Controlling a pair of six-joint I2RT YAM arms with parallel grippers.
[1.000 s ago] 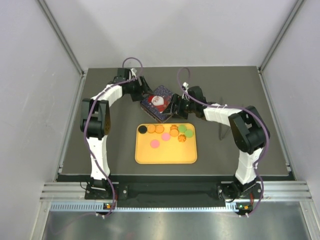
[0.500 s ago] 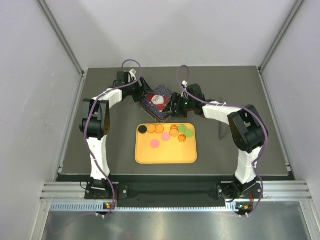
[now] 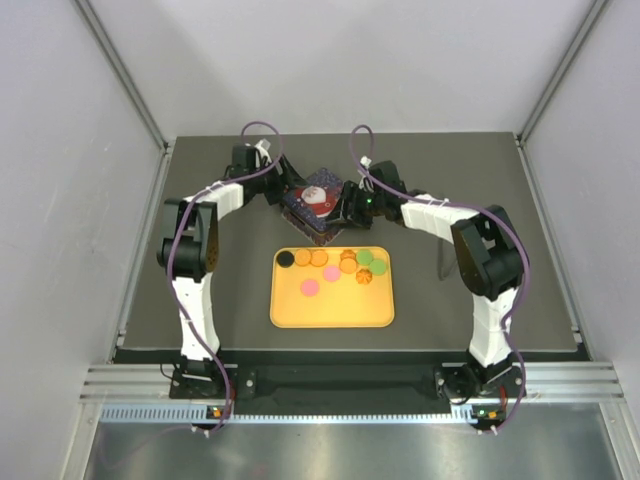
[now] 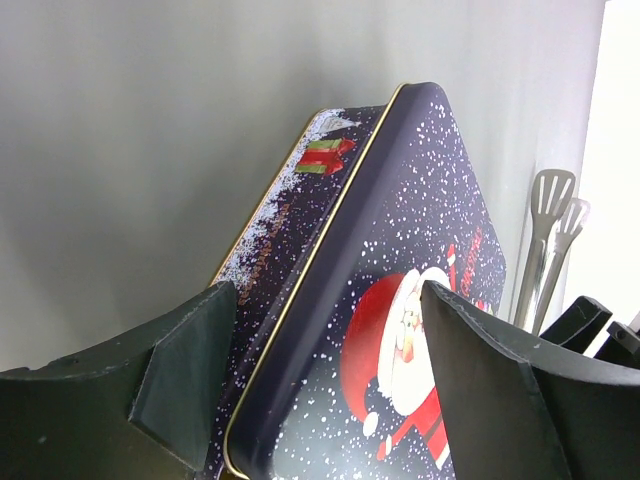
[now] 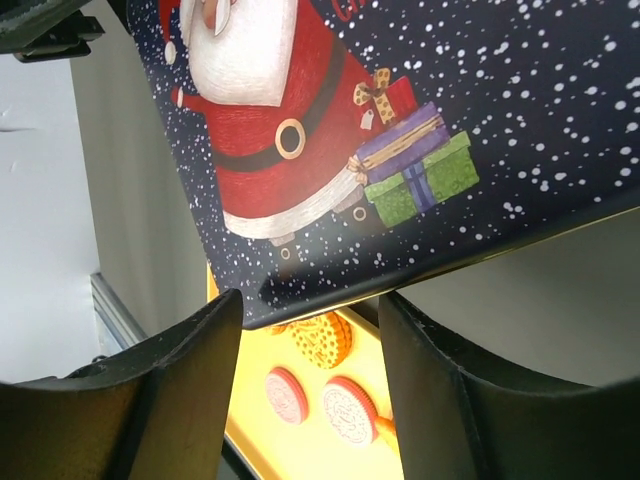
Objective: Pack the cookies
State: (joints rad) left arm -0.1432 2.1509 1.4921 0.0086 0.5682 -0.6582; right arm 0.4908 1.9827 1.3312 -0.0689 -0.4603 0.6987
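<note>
Ten or so cookies (image 3: 331, 273) lie loose on a yellow tray (image 3: 330, 312), all crowded toward its far edge: mostly orange, with two pink, two green and one black at the left end. Just beyond that far edge is a dark blue Christmas tin (image 3: 318, 203) with a Santa on its lid, set cornerwise to the tray. Both arms reach in to it, one from each side.

The left claw (image 4: 322, 298) has its jaws spread wide with a corner of the tin between them; I cannot tell whether they press on it. The right claw (image 5: 310, 300) straddles the tin's edge near the painted presents, jaws partly apart. Whether it has a real grip, I cannot tell either. Under that edge a few cookies show on the tray.

A pair of tongs (image 4: 548, 235) lies on the dark table (image 3: 480, 180), off to the right.
</note>
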